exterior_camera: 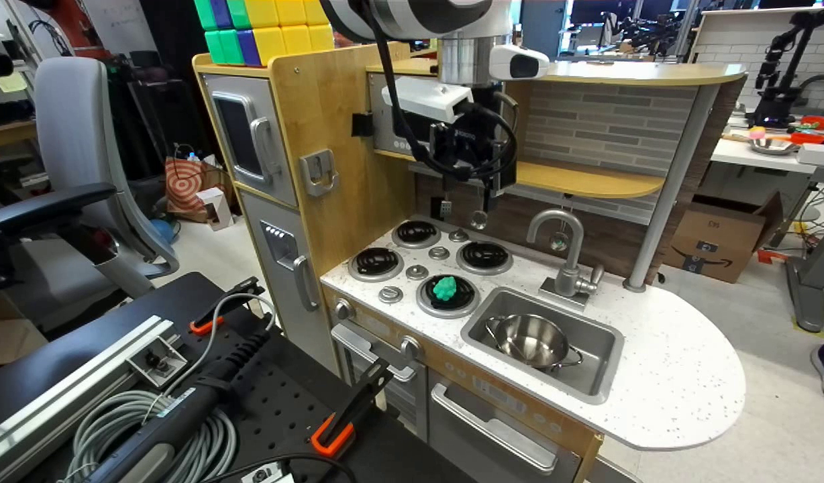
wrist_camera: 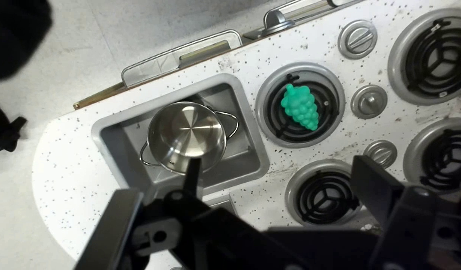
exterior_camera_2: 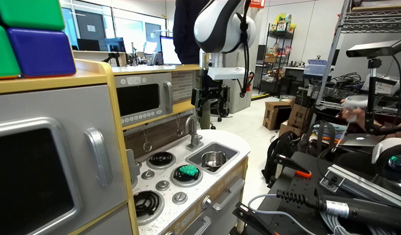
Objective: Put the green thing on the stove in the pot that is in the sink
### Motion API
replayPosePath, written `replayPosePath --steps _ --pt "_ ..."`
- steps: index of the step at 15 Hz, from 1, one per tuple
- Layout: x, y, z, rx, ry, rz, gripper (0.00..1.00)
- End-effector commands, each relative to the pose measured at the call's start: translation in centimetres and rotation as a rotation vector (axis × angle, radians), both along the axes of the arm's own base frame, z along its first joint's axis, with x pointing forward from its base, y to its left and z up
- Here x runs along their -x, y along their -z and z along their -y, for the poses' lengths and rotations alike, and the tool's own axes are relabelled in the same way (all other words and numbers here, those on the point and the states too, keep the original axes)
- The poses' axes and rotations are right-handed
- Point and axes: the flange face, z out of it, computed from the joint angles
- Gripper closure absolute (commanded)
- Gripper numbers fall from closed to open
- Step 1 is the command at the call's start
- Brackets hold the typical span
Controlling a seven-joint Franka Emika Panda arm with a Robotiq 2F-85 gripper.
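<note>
The green thing (exterior_camera: 445,288), a bumpy grape-like cluster, lies on a front burner of the white stove (exterior_camera: 445,267), beside the sink. It also shows in an exterior view (exterior_camera_2: 189,169) and in the wrist view (wrist_camera: 301,107). The steel pot (exterior_camera: 533,339) stands upright in the metal sink (exterior_camera: 613,355), its inside facing up and empty. In the wrist view the pot (wrist_camera: 187,135) has two wire handles. My gripper (wrist_camera: 277,161) is open with nothing between its fingers. In both exterior views the gripper (exterior_camera: 471,194) (exterior_camera_2: 211,98) hangs well above the counter.
A curved faucet (exterior_camera: 573,248) rises behind the sink. A yellow shelf (exterior_camera: 586,181) and a toy microwave (exterior_camera_2: 141,98) stand over the counter's back. A tall wooden cabinet (exterior_camera: 345,121) walls the stove's far end. A black table (exterior_camera: 271,396) with clamps and cables is in front.
</note>
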Motion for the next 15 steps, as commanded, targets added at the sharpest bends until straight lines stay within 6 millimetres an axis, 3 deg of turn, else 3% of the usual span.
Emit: replayPosePath --steps 1,6,9,11,13,15 --pt "-0.4 0.0 0.1 0.001 0.002 0.002 0.00" --pt "-0.8 -0.3 0.3 0.004 0.004 0.011 0.00" --pt "-1.8 0.7 -0.3 -0.081 0.051 0.042 0.00" --pt "-2.4 3.0 -1.0 -0.150 0.058 0.045 0.00" --pt "-3.0 5.4 -1.5 -0.204 0.063 0.160 0.00" --pt "-3.2 8.7 -2.1 -0.139 -0.036 0.216 0.00"
